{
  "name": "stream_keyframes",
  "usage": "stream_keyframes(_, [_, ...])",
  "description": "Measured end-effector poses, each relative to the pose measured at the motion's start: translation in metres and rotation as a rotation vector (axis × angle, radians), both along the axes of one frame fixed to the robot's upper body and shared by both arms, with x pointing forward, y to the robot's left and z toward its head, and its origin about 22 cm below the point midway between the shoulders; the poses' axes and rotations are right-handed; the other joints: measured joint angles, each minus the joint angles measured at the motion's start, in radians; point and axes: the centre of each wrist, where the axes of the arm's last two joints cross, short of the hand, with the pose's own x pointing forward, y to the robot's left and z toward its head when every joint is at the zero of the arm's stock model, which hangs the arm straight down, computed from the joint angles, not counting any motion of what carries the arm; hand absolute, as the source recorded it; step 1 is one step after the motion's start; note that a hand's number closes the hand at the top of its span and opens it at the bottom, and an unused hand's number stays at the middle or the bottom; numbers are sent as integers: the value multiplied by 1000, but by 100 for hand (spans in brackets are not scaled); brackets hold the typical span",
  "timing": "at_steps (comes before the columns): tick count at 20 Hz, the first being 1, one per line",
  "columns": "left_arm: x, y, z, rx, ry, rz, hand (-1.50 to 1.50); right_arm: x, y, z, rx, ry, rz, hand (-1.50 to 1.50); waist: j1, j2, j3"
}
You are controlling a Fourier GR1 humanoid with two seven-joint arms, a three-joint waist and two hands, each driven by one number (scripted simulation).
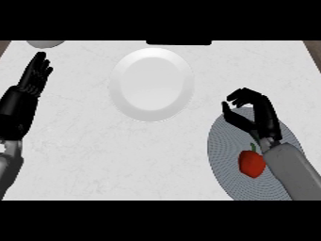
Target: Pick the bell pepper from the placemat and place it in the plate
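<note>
A red bell pepper (252,163) with a green stem lies on a round grey placemat (225,146) at the right of the counter. My right hand (254,113) hovers over the placemat's far edge, beyond the pepper, with fingers curled and nothing in them; its forearm runs along the pepper's right side. A white plate (151,84) sits at the counter's middle back, left of that hand. My left hand (36,75) rests open with fingers up at the far left.
A pale round object (46,43) shows partly at the back left edge. A dark object (179,43) sits at the back edge behind the plate. Wooden floor shows past both sides of the white counter (93,141).
</note>
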Motion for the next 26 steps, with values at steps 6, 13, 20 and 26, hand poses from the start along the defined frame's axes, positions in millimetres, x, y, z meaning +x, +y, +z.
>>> stream_keyframes(6, [-1, -10, 6, -44, 25, -35, 0, -30, 72, -40, 85, -167, -221, -150, -6, -8, 10])
stream_keyframes(13, [-2, -10, 14, -54, 38, -34, 0, -41, 92, -22, 0, -284, -279, -150, -19, -15, 10])
stream_keyframes(20, [-4, -4, 13, -51, 51, -14, 0, -32, 66, -8, -202, -7, -325, -150, -41, -25, 4])
stream_keyframes(26, [-6, -4, 12, -52, 54, -20, 0, -29, 70, 8, -359, 361, -327, -150, -39, -27, 3])
